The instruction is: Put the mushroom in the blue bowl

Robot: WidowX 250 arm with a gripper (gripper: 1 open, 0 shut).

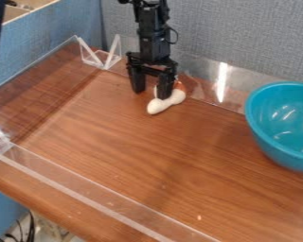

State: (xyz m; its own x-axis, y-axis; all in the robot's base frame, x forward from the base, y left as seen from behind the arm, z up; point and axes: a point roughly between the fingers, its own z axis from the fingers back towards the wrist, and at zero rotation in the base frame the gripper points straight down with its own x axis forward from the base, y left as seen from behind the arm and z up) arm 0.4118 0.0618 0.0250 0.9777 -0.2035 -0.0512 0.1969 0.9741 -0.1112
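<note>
Here, one black robotic gripper (151,87), fingers spread, hangs above one small cream-white elongated mushroom (167,101) at upper centre, its long axis slanting lower-left to upper-right; one round glossy teal-blue plastic bowl (283,124) sits right.

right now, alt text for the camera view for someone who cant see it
An open black gripper hangs low over a wooden table, right by a small cream mushroom. A large teal-blue bowl stands at the right edge of the picture.
</note>
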